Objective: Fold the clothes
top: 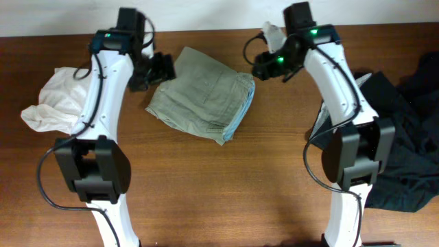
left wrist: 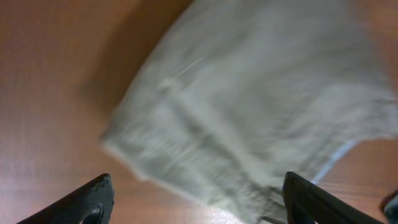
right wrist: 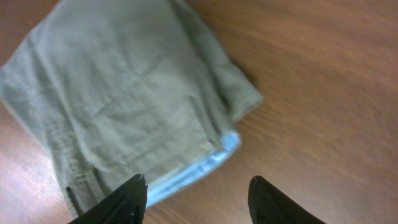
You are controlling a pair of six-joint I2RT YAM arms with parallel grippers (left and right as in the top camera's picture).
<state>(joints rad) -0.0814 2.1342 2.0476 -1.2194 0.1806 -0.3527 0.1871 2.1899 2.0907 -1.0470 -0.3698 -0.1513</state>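
Note:
A folded grey-green garment with a light blue edge lies on the wooden table, between the two arms. It also shows in the left wrist view, blurred, and in the right wrist view. My left gripper hovers at its left edge, open and empty, its fingers wide apart. My right gripper hovers just off its right edge, open and empty, its fingers above the blue hem and bare wood.
A crumpled white garment lies at the left edge of the table. A heap of dark clothes lies at the right, by the right arm's base.

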